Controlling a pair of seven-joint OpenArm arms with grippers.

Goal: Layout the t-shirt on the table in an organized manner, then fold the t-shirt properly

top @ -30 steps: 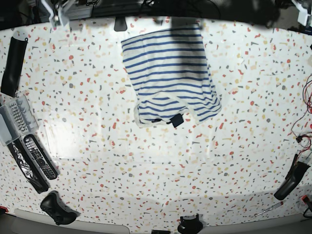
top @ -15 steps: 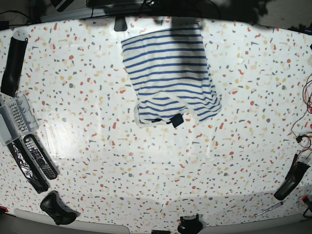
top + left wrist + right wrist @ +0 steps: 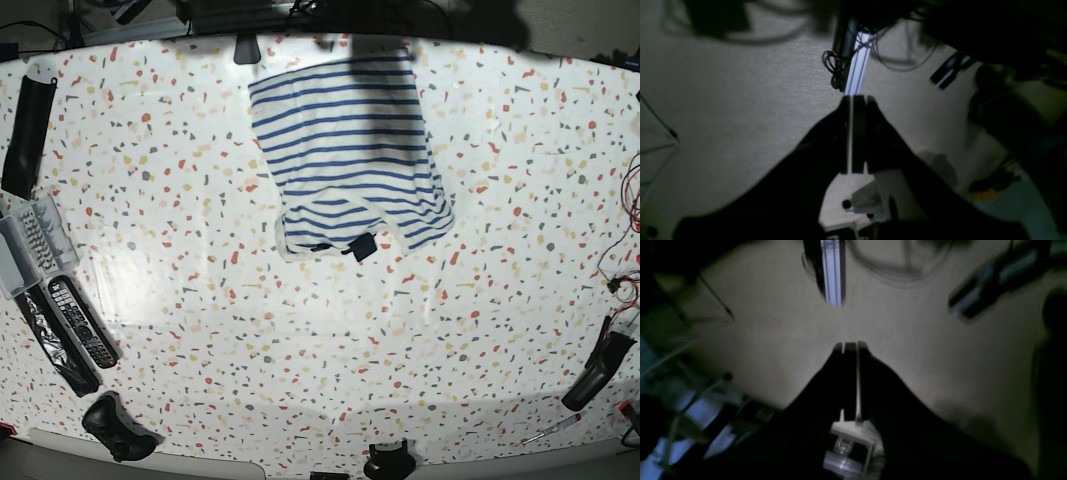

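Observation:
The t-shirt (image 3: 345,150), white with thin blue stripes, lies folded into a compact shape on the far middle of the table (image 3: 320,340), a small dark tag (image 3: 363,246) at its near edge. Neither gripper shows in the base view. In the left wrist view my left gripper (image 3: 855,98) is shut with nothing between its dark fingers, hanging over a dim beige floor. The right wrist view shows my right gripper (image 3: 850,345) shut and empty over the same kind of floor. No cloth appears in either wrist view.
At the table's left edge lie a black tube (image 3: 25,125), a clear parts box (image 3: 30,240) and remote controls (image 3: 80,320). A black controller (image 3: 115,425) sits front left. A black tool (image 3: 598,365) and a screwdriver (image 3: 550,430) lie front right, red wires (image 3: 625,230) beside.
The arm parts seen at the top corners of the base view a second ago have withdrawn out of sight. The t-shirt has not moved.

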